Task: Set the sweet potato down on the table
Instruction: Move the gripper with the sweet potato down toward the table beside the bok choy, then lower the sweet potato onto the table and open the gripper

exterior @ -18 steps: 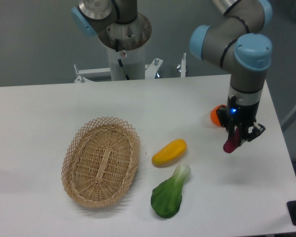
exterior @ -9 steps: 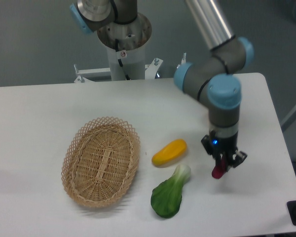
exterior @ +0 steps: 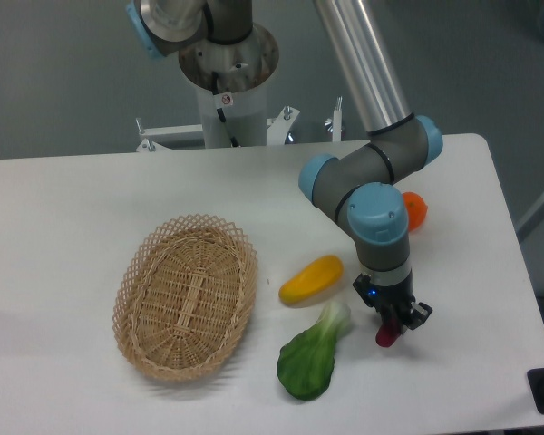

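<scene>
Holding: I am gripping the sweet potato (exterior: pixel 386 335) between my fingers (exterior: pixel 401 319), which are closing tightly around its upper part, so only the dark magenta lower end is showing beneath them.
Gripper: my gripper (exterior: pixel 393 326) is pointing down, a little tilted, at the end of my arm, low over the table (exterior: pixel 63 208).
Where it is: the sweet potato is hanging upright near the front right of the table, just beside the leafy green vegetable (exterior: pixel 310 354); whether its tip is touching the surface I cannot tell.
Weight: I am judging it light, a small toy piece, so the arm is carrying no real load.
Stiffness: it is looking firm and is keeping its shape under the squeeze; I am guessing it is not fragile.
Slip: its skin is looking smooth and its ends are tapering, so I am expecting it to slide if pinched near a tip, and to roll a little once lying down.
Where to hold: I am judging the thick middle the safest place, across the narrow width.
Sweet potato count: one.
Yellow vegetable (exterior: pixel 311 279) count: one, lying just beside the green leaf's white stem.
Green leafy vegetable count: one.
Orange fruit (exterior: pixel 415 209) count: one, partly hiding behind my arm.
Wicker basket (exterior: pixel 185 295) count: one, lying well apart to the left with nothing showing inside it.
</scene>
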